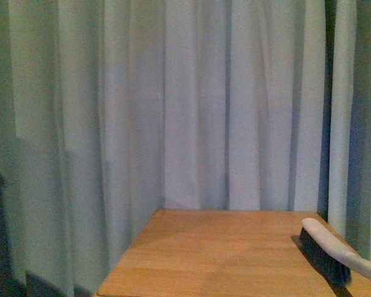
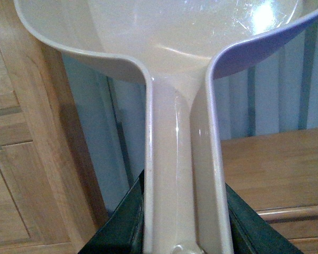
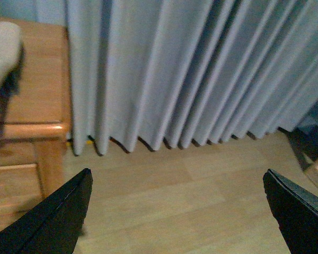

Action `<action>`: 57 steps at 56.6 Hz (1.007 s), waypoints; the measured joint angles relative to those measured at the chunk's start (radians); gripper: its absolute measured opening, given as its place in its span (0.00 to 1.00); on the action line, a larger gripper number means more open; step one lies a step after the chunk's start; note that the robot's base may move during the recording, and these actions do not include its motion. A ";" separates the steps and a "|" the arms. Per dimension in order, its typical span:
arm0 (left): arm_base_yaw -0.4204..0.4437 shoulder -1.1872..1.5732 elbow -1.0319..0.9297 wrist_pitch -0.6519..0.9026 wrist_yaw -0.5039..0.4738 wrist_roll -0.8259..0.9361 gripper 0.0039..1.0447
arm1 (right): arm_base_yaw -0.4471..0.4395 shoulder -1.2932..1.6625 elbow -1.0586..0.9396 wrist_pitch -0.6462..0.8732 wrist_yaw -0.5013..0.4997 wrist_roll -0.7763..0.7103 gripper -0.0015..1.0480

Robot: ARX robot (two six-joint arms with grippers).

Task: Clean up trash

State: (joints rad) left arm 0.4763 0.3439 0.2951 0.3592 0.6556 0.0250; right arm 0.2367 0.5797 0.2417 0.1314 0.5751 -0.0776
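No trash shows in any view. My left gripper (image 2: 184, 233) is shut on the handle of the beige dustpan (image 2: 180, 106), whose wide scoop fills the far part of the left wrist view and looks empty. My right gripper (image 3: 180, 211) is open, its dark fingers (image 3: 53, 222) spread wide over bare wooden floor with nothing between them. A hand brush (image 1: 331, 253) with a pale handle and dark bristles lies on the wooden table (image 1: 222, 253) at its right edge; its pale end (image 3: 2, 53) also shows in the right wrist view.
Pale grey-blue curtains (image 1: 191, 105) hang behind the table and reach the floor (image 3: 191, 180). A wooden cabinet front (image 2: 21, 159) stands beside the dustpan handle. The table's corner and leg (image 3: 42, 137) are close to my right gripper.
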 joint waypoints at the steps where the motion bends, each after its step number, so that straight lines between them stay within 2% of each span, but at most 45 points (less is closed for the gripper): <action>1: 0.000 0.000 0.000 0.000 0.000 -0.001 0.25 | -0.004 0.030 0.031 -0.008 -0.015 0.011 0.93; 12: 0.000 -0.002 0.000 0.000 0.000 -0.002 0.25 | -0.018 0.321 0.317 -0.128 -0.136 0.119 0.93; 21: 0.000 -0.002 0.000 0.000 0.000 -0.003 0.25 | -0.017 0.651 0.639 -0.344 -0.220 0.274 0.93; 27: 0.000 -0.002 0.000 0.000 0.000 -0.004 0.25 | -0.010 0.796 0.770 -0.410 -0.243 0.350 0.93; 41: 0.000 -0.002 0.000 0.000 0.000 -0.004 0.25 | 0.021 1.010 0.909 -0.453 -0.276 0.473 0.93; 57: 0.000 -0.002 0.000 0.000 0.000 -0.004 0.25 | 0.022 1.157 0.984 -0.464 -0.278 0.536 0.93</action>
State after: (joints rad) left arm 0.4763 0.3416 0.2951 0.3592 0.6559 0.0208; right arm 0.2588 1.7363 1.2255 -0.3325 0.2966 0.4580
